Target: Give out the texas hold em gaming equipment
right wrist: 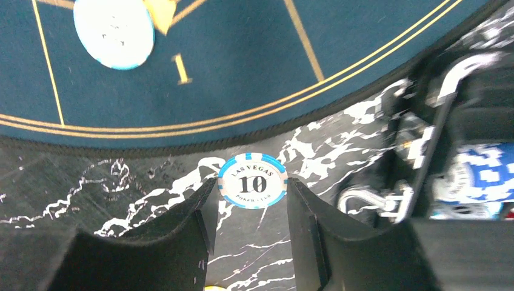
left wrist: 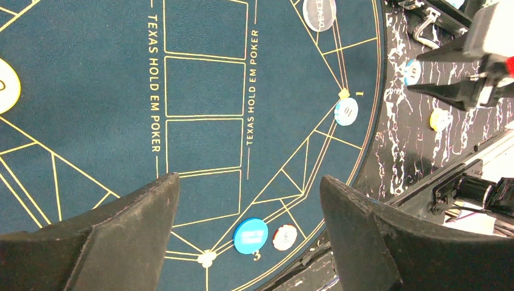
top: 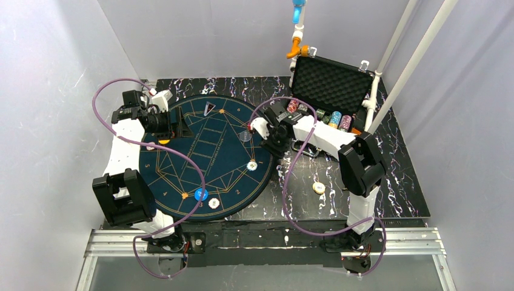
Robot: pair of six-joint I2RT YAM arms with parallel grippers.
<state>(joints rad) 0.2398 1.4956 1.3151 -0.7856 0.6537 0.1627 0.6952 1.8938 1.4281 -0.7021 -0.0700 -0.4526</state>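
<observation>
Right pincer (right wrist: 253, 189) is clenched on the 10 chip (right wrist: 253, 180), fingers touching its rim on both sides. The chip is round and face-up, so there's no long axis to align. It's over the surface (right wrist: 91, 182) just off the mat (right wrist: 242, 73) edge, near the mat's "1" mark where another chip (right wrist: 114, 33) lies; can't tell if it's lifted. Left pincer (left wrist: 248, 182) hangs released and empty over the mat's middle, well apart, so I'd call this the right arm's carry.

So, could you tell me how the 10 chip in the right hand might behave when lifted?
The 10 chip looks rigid, so it probably won't bend. Pinched only by its round edge in the right hand, it could pivot or slip.
</observation>
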